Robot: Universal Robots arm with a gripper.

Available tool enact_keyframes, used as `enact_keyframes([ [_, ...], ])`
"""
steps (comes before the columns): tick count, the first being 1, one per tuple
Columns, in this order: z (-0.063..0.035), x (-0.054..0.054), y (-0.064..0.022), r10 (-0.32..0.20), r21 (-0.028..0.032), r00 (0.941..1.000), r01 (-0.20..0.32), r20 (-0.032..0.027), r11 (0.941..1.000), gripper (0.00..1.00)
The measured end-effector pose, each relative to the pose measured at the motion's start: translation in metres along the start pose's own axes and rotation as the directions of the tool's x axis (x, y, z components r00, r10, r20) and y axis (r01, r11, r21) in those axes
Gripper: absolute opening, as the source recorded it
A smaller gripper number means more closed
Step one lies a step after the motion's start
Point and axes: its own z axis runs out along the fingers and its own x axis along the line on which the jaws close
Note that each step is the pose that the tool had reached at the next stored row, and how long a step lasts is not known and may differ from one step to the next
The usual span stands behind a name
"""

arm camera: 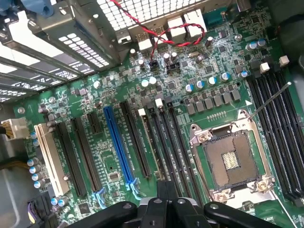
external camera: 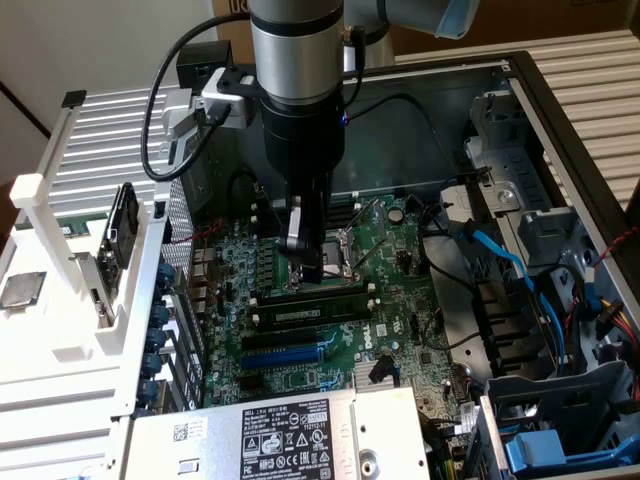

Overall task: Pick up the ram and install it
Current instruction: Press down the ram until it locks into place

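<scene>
The ram (external camera: 305,312) is a long dark-green stick with a white label. It stands on edge in a black memory slot just in front of the CPU socket (external camera: 325,255). In the wrist view the ram (arm camera: 153,142) shows as a thin edge among the parallel black slots. My gripper (external camera: 312,272) hangs above the socket, a little above and behind the ram and apart from it. Its fingers (arm camera: 162,190) look pressed together with nothing between them.
The motherboard (external camera: 400,290) lies inside an open computer case. A blue expansion slot (external camera: 285,352) runs in front of the ram, and the power supply (external camera: 280,435) sits nearest the camera. Blue cables (external camera: 520,275) and drive bays (external camera: 560,420) crowd the exterior view's right. A white rack (external camera: 90,260) stands on its left.
</scene>
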Motion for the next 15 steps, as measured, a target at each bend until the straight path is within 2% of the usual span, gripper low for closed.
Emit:
enact_keyframes([
  [4, 0.0000, 0.0000, 0.0000, 0.059, -0.0042, 0.9982, -0.059, -0.0008, 0.9982, 0.10],
  [7, 0.0000, 0.0000, 0.0000, 0.107, -0.0076, 0.9942, -0.107, -0.0016, 0.9942, 0.10],
  [11, 0.0000, 0.0000, 0.0000, 0.170, -0.0119, 0.9855, -0.170, -0.0029, 0.9854, 0.10],
  [15, 0.0000, 0.0000, 0.0000, 0.231, -0.0161, 0.9730, -0.231, -0.0044, 0.9729, 0.10],
])
